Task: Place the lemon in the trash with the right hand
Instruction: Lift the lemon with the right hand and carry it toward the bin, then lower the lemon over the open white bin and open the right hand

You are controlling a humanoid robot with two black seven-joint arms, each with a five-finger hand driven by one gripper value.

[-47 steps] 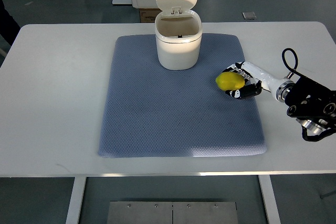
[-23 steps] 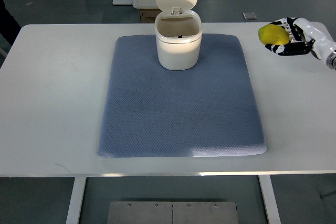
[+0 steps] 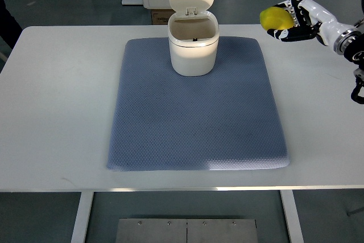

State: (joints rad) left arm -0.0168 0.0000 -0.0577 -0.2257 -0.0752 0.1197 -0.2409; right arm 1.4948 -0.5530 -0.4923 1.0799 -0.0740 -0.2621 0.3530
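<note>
Gripping a lemon [image 3: 276, 19], the right hand [image 3: 296, 20] wraps its fingers round the firm, light, smooth-skinned fruit's middle, beside the open bin [image 3: 193, 41].

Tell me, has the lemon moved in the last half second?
Yes. The lemon, held in the right hand, has shifted left in the picture toward the open trash can and a little up the frame; it is not yet over the can's opening.
</note>
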